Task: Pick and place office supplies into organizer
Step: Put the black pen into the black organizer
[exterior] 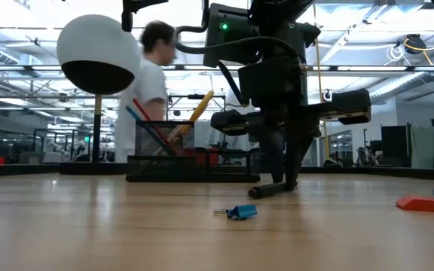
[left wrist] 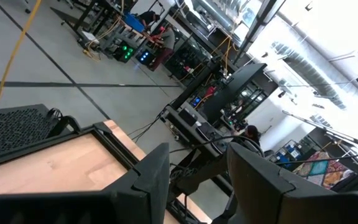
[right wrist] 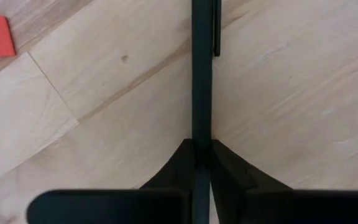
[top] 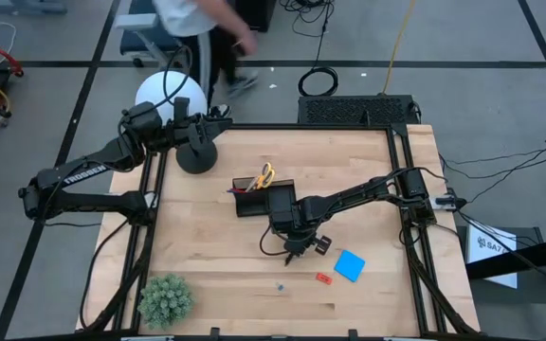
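A thin black pen [right wrist: 202, 74] lying on the wooden table [top: 207, 256] is pinched by the right gripper [right wrist: 202, 152], for lifting toward the black mesh organizer [top: 254, 201].

A grey concrete floor [top: 83, 38] crossed by dark taped lines surrounds the pale wooden butcher-block table [top: 216, 275]. Black cables [top: 318, 78] coil on it, and a person in a white top [top: 192, 19] walks past. Bright ceiling strip lights [exterior: 398, 15] fill the workshop behind.
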{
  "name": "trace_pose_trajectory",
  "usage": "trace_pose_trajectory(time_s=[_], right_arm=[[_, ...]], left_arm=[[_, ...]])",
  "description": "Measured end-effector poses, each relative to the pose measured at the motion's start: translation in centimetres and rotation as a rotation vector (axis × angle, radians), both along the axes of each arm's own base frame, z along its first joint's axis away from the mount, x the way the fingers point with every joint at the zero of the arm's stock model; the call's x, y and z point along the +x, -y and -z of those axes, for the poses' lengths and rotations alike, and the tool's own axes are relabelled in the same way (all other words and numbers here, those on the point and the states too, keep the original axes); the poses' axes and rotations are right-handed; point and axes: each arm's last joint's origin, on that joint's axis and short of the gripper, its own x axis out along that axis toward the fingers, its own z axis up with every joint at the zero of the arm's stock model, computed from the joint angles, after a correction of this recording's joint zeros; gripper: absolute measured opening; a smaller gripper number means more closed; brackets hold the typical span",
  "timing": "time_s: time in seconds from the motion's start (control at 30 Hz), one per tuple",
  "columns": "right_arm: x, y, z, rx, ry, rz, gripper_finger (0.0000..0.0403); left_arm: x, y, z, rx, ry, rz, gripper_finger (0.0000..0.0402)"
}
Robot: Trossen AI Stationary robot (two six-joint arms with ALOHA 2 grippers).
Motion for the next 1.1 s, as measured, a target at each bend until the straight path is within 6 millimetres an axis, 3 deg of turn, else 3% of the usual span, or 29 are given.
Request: trace_pose_trajectory(time_s=[0.53, 0.73, 1.1], right_arm=[[0.2, 0.0, -0.9, 0.010, 0.012, 0.123, 0.0020], [0.6, -0.1, -2.8, 0.026, 0.076, 0.140, 0.0020], [2.4, 0.8, -5.7, 0.080, 0.130, 0.371, 0.0020]], left_arm=[[0.0, 0.0, 0.0, 0.002, 0.003, 0.001, 0.0154], [0.0, 0.0, -0.1, 0.024, 0.004, -0.002, 0.0154], [-0.5, -0.5, -0.8, 0.101, 0.052, 0.055, 0.0154]])
